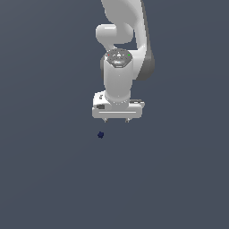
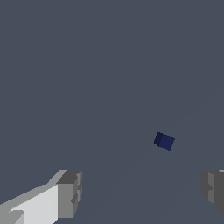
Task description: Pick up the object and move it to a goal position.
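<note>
The object (image 1: 100, 134) is a tiny dark navy-blue cube lying alone on the flat grey surface. In the wrist view the object (image 2: 164, 141) lies beyond the fingertips, apart from both. My white gripper (image 1: 116, 120) hangs above the surface, just up and toward the exterior view's right of the cube. It is open, with nothing between its fingers (image 2: 70, 192). The two short fingertips point down and stand wide apart.
The plain grey surface (image 1: 53, 179) spreads all around with no other object on it. The white arm (image 1: 120, 40) rises behind the gripper toward the top of the exterior view.
</note>
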{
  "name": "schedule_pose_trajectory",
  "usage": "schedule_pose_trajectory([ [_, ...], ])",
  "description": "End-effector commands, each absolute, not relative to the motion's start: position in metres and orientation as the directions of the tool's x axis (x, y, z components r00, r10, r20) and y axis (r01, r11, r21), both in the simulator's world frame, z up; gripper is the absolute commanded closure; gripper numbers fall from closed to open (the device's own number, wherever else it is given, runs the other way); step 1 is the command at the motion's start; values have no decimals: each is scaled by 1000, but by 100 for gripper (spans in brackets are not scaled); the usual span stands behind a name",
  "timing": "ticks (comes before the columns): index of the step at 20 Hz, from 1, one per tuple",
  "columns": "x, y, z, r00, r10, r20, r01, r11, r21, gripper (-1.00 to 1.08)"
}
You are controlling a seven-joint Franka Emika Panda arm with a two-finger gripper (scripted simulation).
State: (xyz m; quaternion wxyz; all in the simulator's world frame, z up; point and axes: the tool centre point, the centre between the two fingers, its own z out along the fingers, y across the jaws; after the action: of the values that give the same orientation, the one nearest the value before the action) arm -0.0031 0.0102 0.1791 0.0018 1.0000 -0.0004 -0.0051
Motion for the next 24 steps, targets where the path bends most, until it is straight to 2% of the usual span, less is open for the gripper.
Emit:
schedule_pose_trajectory([
  [1,-3,10,179,1000,-1,-10,-1,-1000,4,-92],
  [13,8,7,206,999,-36,24,-36,-999,-18,-92],
  [24,4,-21,157,990,-141,13,-140,-990,-18,-92],
])
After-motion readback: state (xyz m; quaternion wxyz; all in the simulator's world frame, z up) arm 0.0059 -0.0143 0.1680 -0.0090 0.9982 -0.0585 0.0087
